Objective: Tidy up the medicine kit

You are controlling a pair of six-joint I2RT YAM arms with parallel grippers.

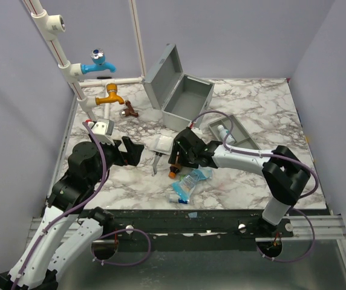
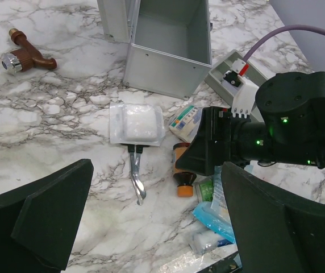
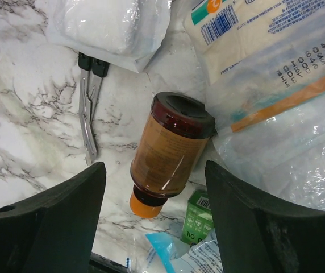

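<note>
- Back left corner: white plastic pipe run (image 1: pixel 61 45) on the wall, carrying a blue tap (image 1: pixel 97 65) and below it an orange tap (image 1: pixel 110 95).
- A brown tap fitting with a chrome end (image 2: pixel 29 55) lies loose on the white marble-patterned table (image 1: pixel 270 109), left of the box.
- Left gripper (image 1: pixel 132 151): raised above the left part of the table, fingers wide apart, nothing between them.
- Flat clear packet of white gauze (image 2: pixel 135 122) lies in front of the box. Metal tweezers (image 2: pixel 137 179) stick out from under its near edge, tips toward the arms.
- Amber plastic bottle with an orange cap (image 3: pixel 165 148) lies on its side just right of the tweezers, cap toward the arms.
- Right gripper (image 3: pixel 154 176): low over the bottle, one finger on either side. Jaws apart, a gap of table showing on each side, so no grip.
- Small green carton (image 3: pixel 199 219) lies beside the bottle's cap. Clear printed sachets (image 3: pixel 287 102) are piled to the right, and a blue wrapped packet (image 1: pixel 192 181) lies nearer the table edge.
- Grey metal medicine kit box (image 1: pixel 188 99): back centre of the table, lid swung up and leaning back to the left, inside looks bare.
- Its grey compartmented tray (image 1: pixel 242 134) is out on the table, just right and in front of the box, with a small item inside that I cannot identify.
</note>
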